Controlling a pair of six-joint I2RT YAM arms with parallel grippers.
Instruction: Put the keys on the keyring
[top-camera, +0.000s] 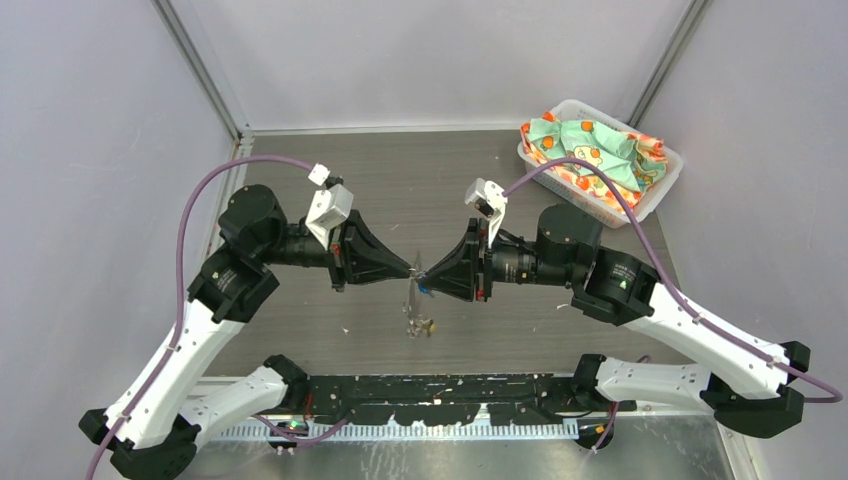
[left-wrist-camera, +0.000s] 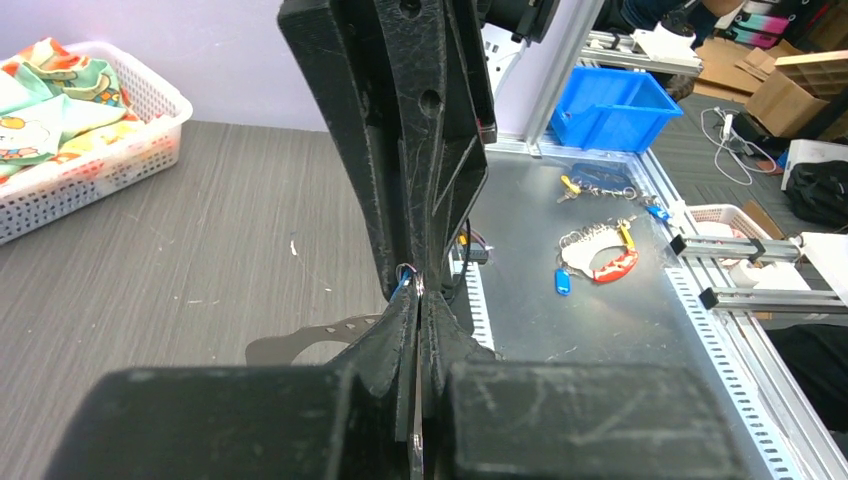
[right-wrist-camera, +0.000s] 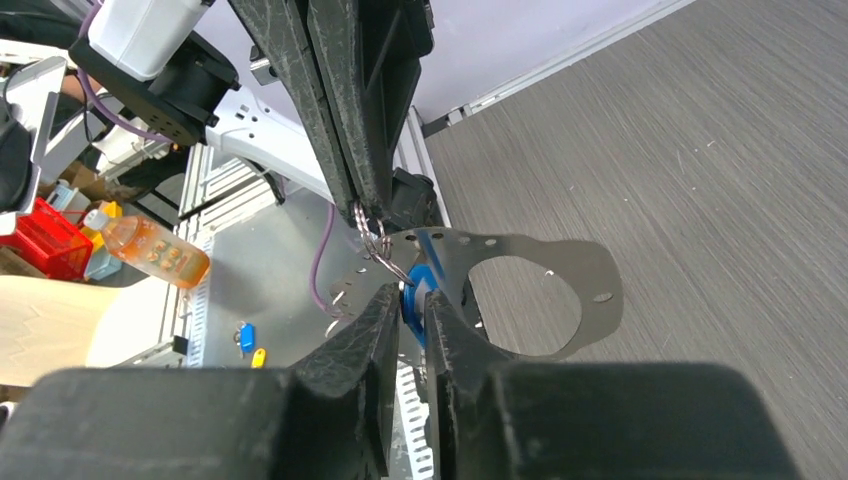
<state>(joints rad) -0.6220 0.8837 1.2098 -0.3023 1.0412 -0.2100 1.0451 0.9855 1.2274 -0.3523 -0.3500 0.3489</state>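
My two grippers meet tip to tip above the middle of the table. My left gripper (top-camera: 411, 268) (left-wrist-camera: 418, 288) is shut on a small wire ring of the keyring (right-wrist-camera: 590, 270), a flat grey metal loop with a wide hole. The loop hangs edge-on below the tips in the top view (top-camera: 411, 304) and sticks out left in the left wrist view (left-wrist-camera: 300, 345). Small wire rings (right-wrist-camera: 374, 238) hang at the left gripper's tips. My right gripper (top-camera: 424, 276) (right-wrist-camera: 411, 297) is shut on the blue-headed key (right-wrist-camera: 421, 284). The yellow-orange key (top-camera: 429, 326) dangles at the bottom of the loop.
A white basket (top-camera: 655, 190) (left-wrist-camera: 150, 110) of patterned cloth stands at the back right corner. Past the table's near edge lies a metal bench with other key tags (left-wrist-camera: 562, 281) (right-wrist-camera: 247, 338), a blue bin (left-wrist-camera: 610, 105) and an orange bottle (right-wrist-camera: 150, 250).
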